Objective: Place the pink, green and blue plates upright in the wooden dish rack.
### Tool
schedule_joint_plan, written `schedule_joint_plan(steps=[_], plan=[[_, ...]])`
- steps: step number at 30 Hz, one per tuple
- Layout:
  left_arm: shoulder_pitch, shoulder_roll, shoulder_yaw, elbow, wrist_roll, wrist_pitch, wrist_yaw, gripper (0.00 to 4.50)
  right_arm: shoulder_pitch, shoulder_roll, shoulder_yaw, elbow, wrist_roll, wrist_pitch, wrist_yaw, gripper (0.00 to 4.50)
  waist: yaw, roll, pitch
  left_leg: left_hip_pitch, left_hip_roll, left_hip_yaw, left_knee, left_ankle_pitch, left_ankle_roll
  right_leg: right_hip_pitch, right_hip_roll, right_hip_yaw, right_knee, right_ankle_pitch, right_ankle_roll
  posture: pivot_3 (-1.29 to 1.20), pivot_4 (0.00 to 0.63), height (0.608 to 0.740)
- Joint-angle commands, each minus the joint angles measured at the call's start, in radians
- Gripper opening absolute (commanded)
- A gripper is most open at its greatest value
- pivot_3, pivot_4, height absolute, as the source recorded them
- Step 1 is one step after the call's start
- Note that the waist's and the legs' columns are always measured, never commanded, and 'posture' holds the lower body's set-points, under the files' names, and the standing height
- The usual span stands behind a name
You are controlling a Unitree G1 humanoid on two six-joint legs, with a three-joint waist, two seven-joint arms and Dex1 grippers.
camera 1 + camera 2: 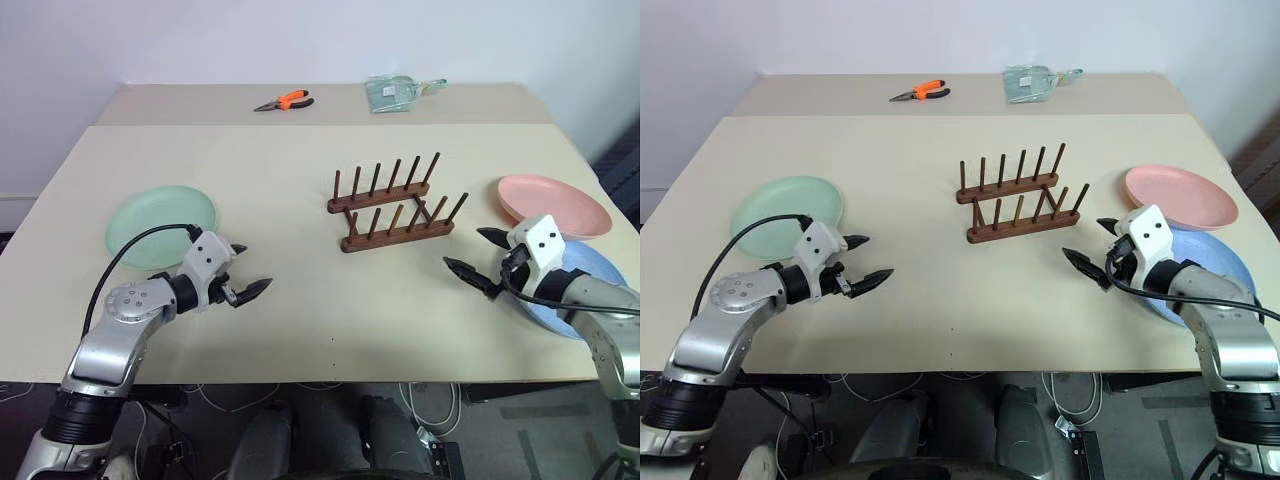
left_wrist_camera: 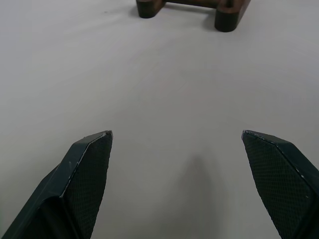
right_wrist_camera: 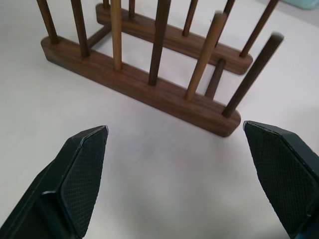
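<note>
The wooden dish rack (image 1: 395,205) stands empty near the middle of the table. A pale green plate (image 1: 160,225) lies flat at the left. The pink plate (image 1: 553,205) lies flat at the right, and the blue plate (image 1: 598,262) lies beside it, partly hidden under my right arm. My left gripper (image 1: 250,268) hovers open just right of the green plate, holding nothing. My right gripper (image 1: 465,248) is open and empty between the rack and the blue plate. The rack's pegs (image 3: 149,89) stand close ahead of it in the right wrist view.
Orange-handled pliers (image 1: 285,101) and a clear plastic bag (image 1: 393,93) lie on the far table behind a seam. Bare tabletop (image 1: 330,300) stretches between my two grippers down to the front edge.
</note>
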Motion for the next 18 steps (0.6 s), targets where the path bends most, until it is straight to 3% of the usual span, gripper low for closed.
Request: schedule_joint_plan(steps=[1,9,18], plan=[[-0.027,-0.009,-0.002,-0.025,-0.006,0.004,0.009,4.27,-0.027,0.016,-0.005,-0.04,-0.01,-0.02,-0.019,4.47,-0.001,0.0,0.0,0.0,0.0,0.0,0.0,0.0,0.0,0.0,0.0,0.0,0.0,0.0,0.0,0.0,0.15,0.74],[-0.066,-0.049,-0.06,0.019,0.005,-0.006,-0.007,4.27,-0.062,0.012,0.042,-0.008,-0.029,0.011,0.011,4.47,0.001,0.0,0.0,0.0,0.0,0.0,0.0,0.0,0.0,0.0,0.0,0.0,0.0,0.001,-0.002,0.0,0.15,0.74],[-0.384,-0.301,-0.248,0.544,0.125,-0.205,-0.047,4.27,0.022,0.067,0.01,-0.177,-0.049,0.06,-0.115,4.47,0.024,0.0,0.0,0.0,-0.002,0.0,0.001,0.0,0.0,0.0,0.0,-0.001,0.0,0.003,0.002,0.0,0.15,0.74]])
